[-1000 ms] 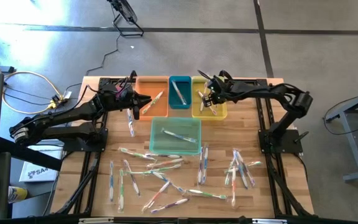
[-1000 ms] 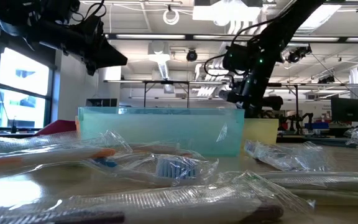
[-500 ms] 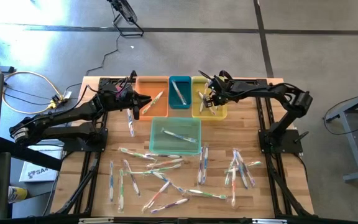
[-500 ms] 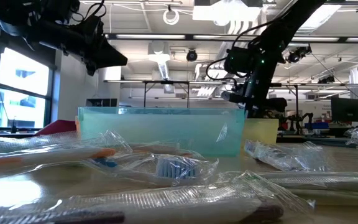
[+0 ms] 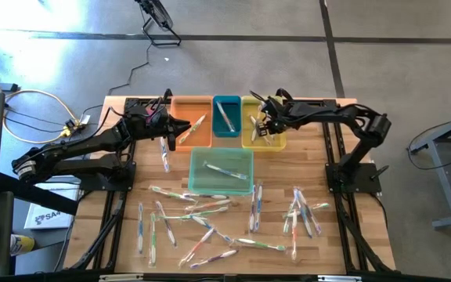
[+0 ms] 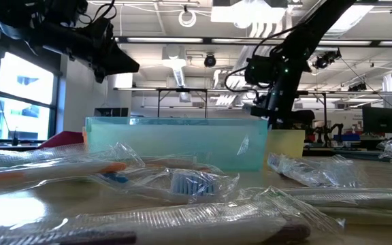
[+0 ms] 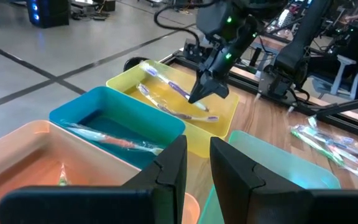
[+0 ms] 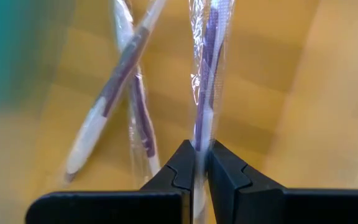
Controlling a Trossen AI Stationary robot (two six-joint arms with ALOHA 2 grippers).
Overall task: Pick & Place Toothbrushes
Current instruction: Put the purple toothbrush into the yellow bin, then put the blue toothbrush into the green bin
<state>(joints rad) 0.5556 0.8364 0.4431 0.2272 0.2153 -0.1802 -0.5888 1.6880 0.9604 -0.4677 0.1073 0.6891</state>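
Sort roughly a quarter done: most toothbrushes (image 5: 210, 223) still loose across the lower half of the table (image 5: 331, 235).

Largest first: teal bin (image 5: 220, 171), centre of the high view, holds one wrapped brush. Orange bin (image 5: 192, 123), upper centre-left, shows one. Yellow bin (image 5: 262, 135), upper centre-right, has two purple-handled ones lying crossed plus a third, the purple toothbrush (image 8: 207, 74), pinched in the right gripper (image 8: 194, 163), whose fingers are pressed together on its wrapper just over that bin, not released yet. Small blue bin (image 5: 226, 116) between orange and yellow holds one or two. Left gripper (image 7: 196, 163) hovers by the orange bin, fingers slightly apart, nothing between them. My read: some twenty left to pick.
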